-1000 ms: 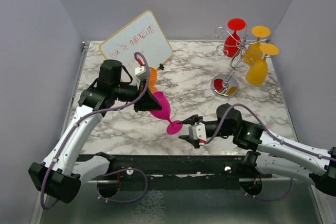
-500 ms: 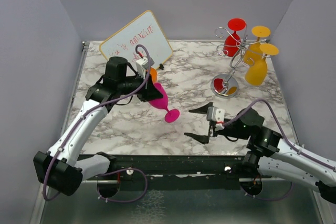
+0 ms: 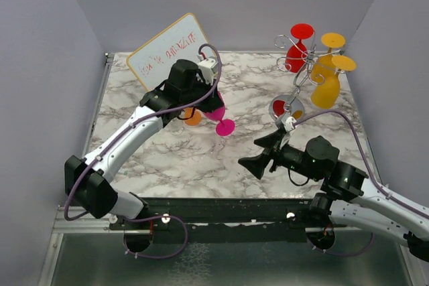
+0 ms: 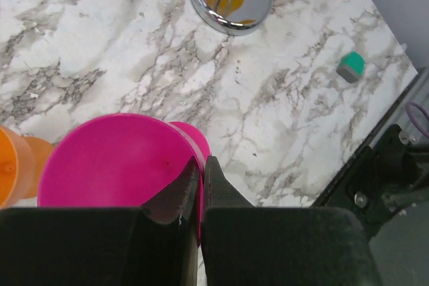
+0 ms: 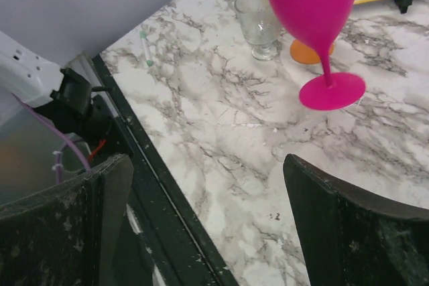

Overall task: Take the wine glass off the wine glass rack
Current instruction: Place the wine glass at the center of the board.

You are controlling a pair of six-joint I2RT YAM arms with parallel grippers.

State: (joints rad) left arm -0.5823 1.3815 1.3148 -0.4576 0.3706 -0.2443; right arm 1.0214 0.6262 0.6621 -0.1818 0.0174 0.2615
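Top external: outstretched left claw point(image 3: 209, 103) pinches the wine glass point(image 3: 224, 127).

The table point(image 3: 167, 159) is white marble with grey veins. The magenta wine glass point(image 3: 216, 113) is 1 solid hot pink across bowl, stem and foot. An orange glass point(image 3: 193, 119) shows next to it, and the right wrist view catches a clear, colourless glass point(image 5: 258, 15). The wine glass rack point(image 3: 285, 107) is shiny silver, its round base mirroring orange. Its glasses are 1 red glass point(image 3: 297, 48) and 2 yellow-orange glasses point(image 3: 328, 90). The whiteboard point(image 3: 174, 55) is white with a yellow rim and red writing. Both arms point(image 3: 127, 140) are white with black joints and purple cables. A small block point(image 4: 350, 66) is teal. The walls point(image 3: 47, 45) are pale lavender-grey.
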